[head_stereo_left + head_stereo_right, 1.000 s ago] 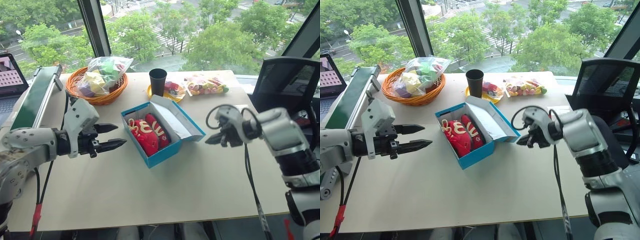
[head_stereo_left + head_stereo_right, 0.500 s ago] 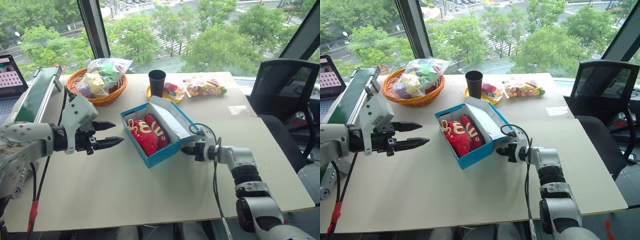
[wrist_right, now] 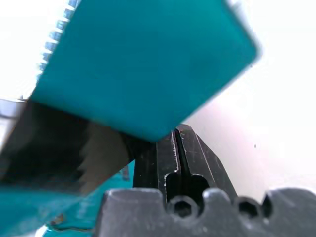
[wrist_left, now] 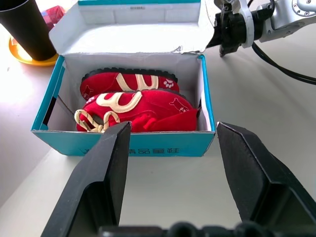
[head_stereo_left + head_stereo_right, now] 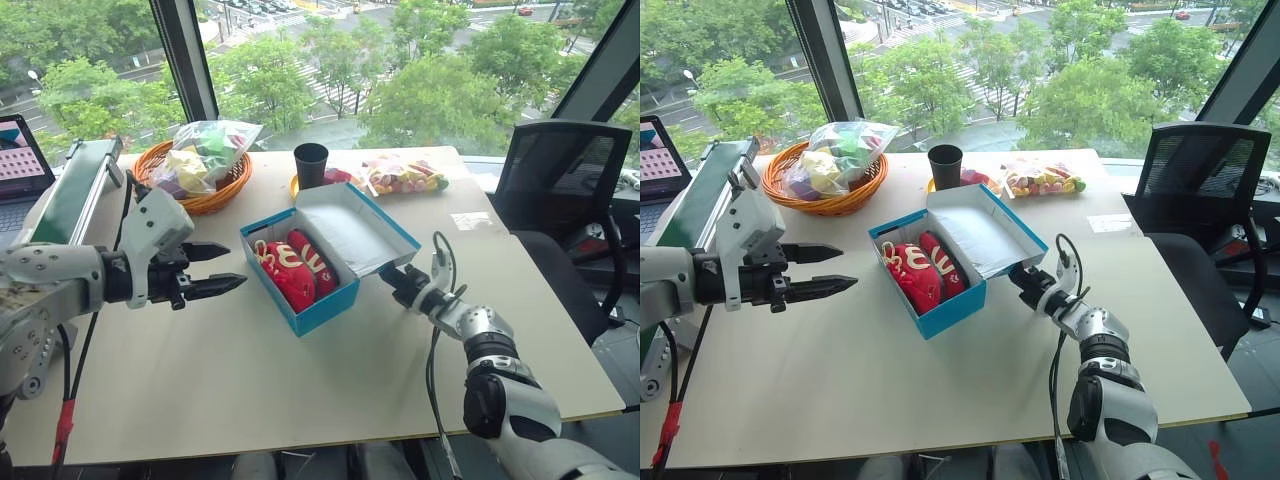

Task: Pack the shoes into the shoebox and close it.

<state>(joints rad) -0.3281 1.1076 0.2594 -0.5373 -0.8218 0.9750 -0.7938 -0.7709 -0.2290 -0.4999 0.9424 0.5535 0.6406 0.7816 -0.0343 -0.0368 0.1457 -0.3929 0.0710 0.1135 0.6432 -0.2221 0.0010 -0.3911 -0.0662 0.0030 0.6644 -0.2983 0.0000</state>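
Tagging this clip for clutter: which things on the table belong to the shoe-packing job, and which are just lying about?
Part of the job:
- shoes, already in the box
- shoebox, lid still up
- right gripper, shut, at the lid's edge
- left gripper, open, beside the box

Just lying about:
- wicker basket with a bag in it
- black cup
- yellow plate
- bag of sweets
- laptop
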